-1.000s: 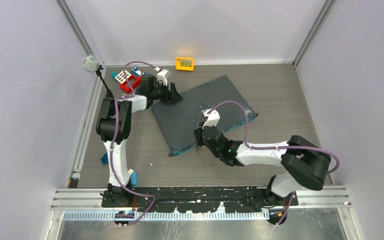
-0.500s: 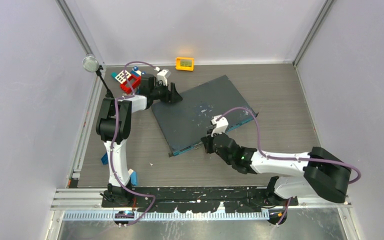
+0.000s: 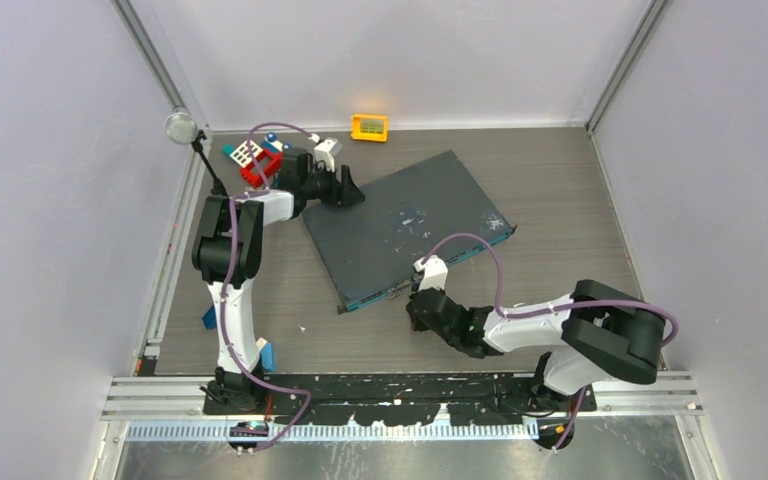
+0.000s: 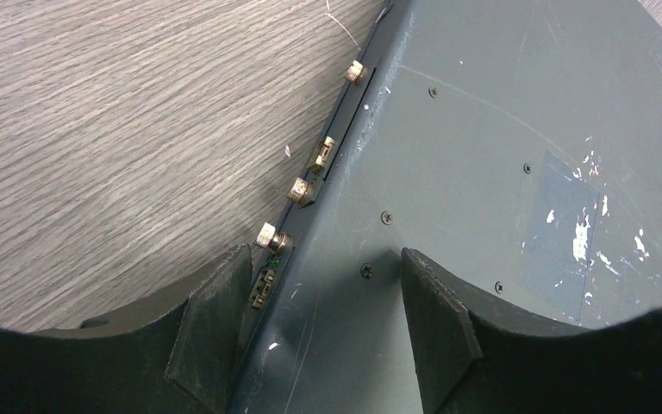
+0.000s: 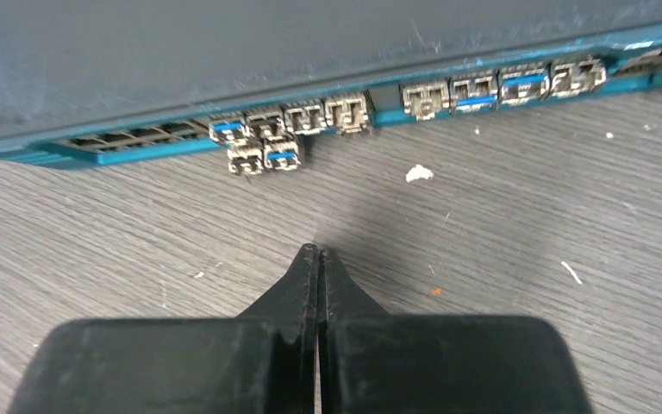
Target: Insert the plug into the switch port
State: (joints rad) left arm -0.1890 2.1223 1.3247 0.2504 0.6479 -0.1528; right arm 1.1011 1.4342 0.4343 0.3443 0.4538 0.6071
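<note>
The switch, a flat dark-grey box (image 3: pixel 400 225) with white scuffs, lies slanted mid-table. Its teal front face (image 3: pixel 370 297) faces my right arm. In the right wrist view the face (image 5: pixel 138 153) holds a row of ports (image 5: pixel 474 90), and two small metal plugs with blue tabs (image 5: pixel 264 157) stick out of it left of centre. My right gripper (image 5: pixel 319 250) is shut and empty on the wood a short way in front of them; it also shows in the top view (image 3: pixel 416 306). My left gripper (image 3: pixel 345 190) is open, its jaws straddling the box's rear corner (image 4: pixel 319 328).
A small orange-yellow box (image 3: pixel 369 127) sits at the back wall. Coloured toy bricks (image 3: pixel 255 160) and a round disc on a stand (image 3: pixel 180 126) are at the back left. Blue pieces (image 3: pixel 210 318) lie by the left arm's base. Brass thumbscrews (image 4: pixel 297 190) line the box's rear edge.
My right gripper has drawn back from the box's front edge towards the near side of the table. The left arm and the box have not moved.
</note>
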